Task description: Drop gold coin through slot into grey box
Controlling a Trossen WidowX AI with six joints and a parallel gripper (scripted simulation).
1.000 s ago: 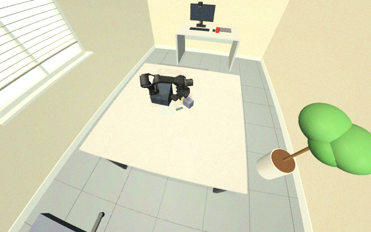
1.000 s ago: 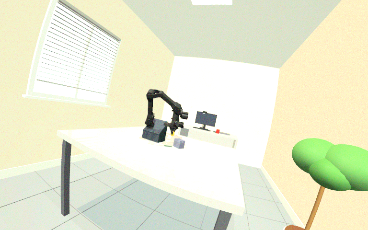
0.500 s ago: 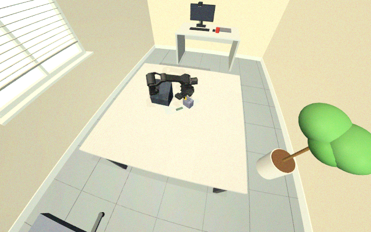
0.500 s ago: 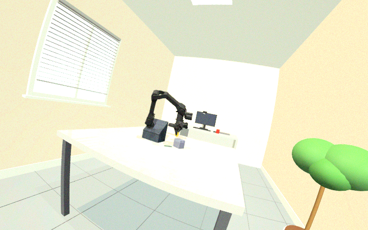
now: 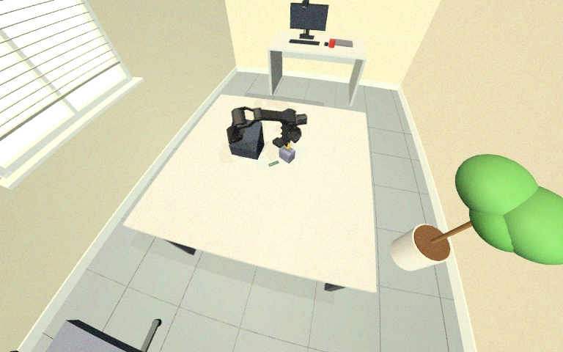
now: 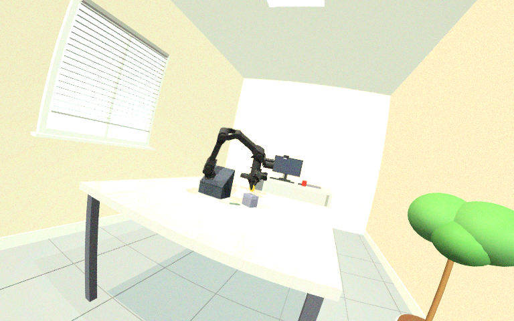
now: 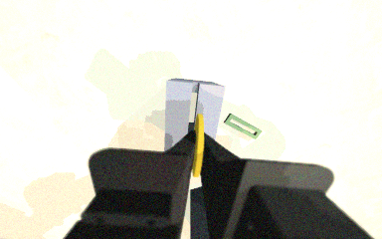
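Observation:
My gripper (image 7: 196,135) (image 6: 251,186) is shut on the gold coin (image 7: 199,149) (image 5: 287,145) (image 6: 252,188), which stands edge-on between the fingertips, pointing down. The coin is above the grey box (image 7: 174,107) (image 5: 286,155) (image 6: 249,200), with a gap under it in the exterior view. In the wrist view the slot (image 7: 198,95) runs nearly in line with the coin, and the near part of the lid is hidden behind coin and fingers. The green holder (image 7: 243,125) (image 5: 273,163) (image 6: 234,204) is empty, to the right of the box in the wrist view.
The dark block-shaped arm base (image 5: 248,143) (image 6: 217,183) stands left of the box on the white table (image 5: 270,215) (image 6: 227,227). A desk (image 5: 317,50) with a monitor (image 5: 308,16) is behind the table. A potted plant (image 5: 495,191) stands to the right.

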